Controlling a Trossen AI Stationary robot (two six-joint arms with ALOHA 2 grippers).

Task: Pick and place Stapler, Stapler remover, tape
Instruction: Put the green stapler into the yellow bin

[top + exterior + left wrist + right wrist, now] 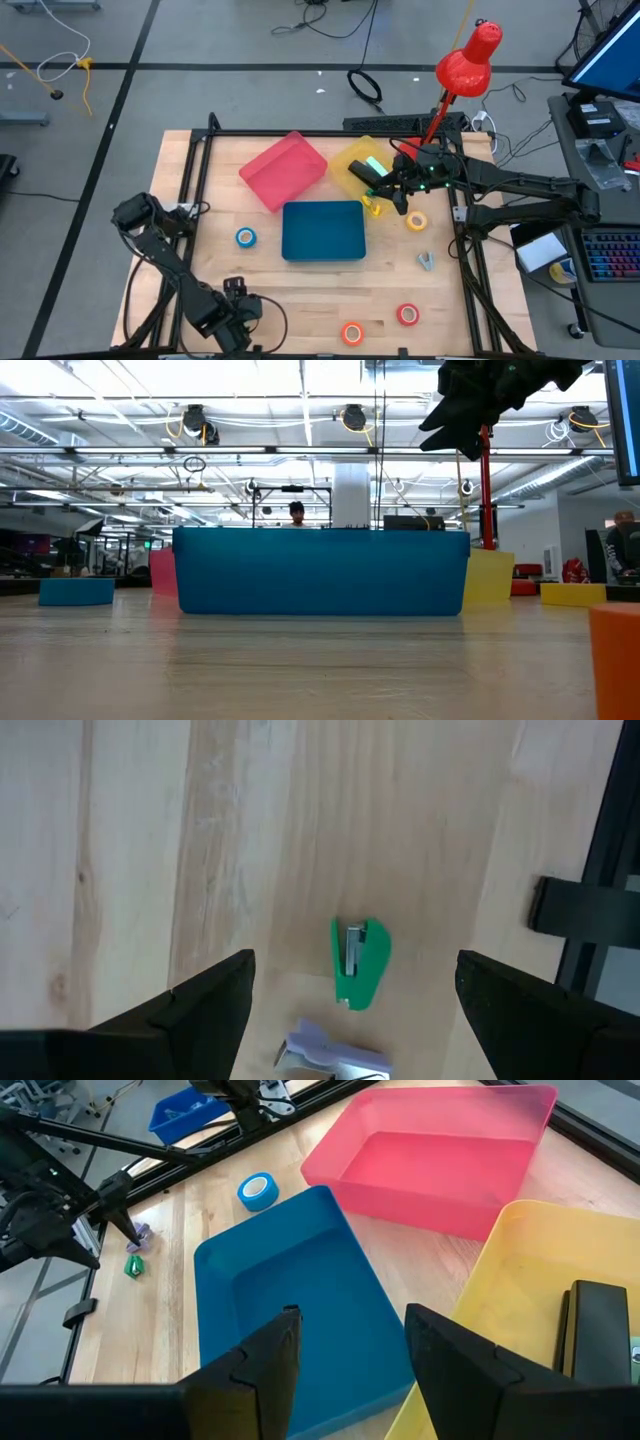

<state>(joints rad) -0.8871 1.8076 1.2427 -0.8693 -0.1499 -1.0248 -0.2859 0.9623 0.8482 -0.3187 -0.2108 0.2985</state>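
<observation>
My left gripper hangs open near the table's near-left corner, pointing down, above a small green stapler and a lilac staple remover that lie flat on the wood; its fingers stand either side of them, clear of both. My right gripper is open and holds nothing, high over the yellow tray. The tape rolls lie flat on the table: blue, yellow, red, orange. A grey staple remover lies right of the blue tray.
A pink tray sits behind the blue tray, beside the yellow tray, in which a black block lies. A black frame rail runs close beside my left gripper. A red lamp stands at the far right.
</observation>
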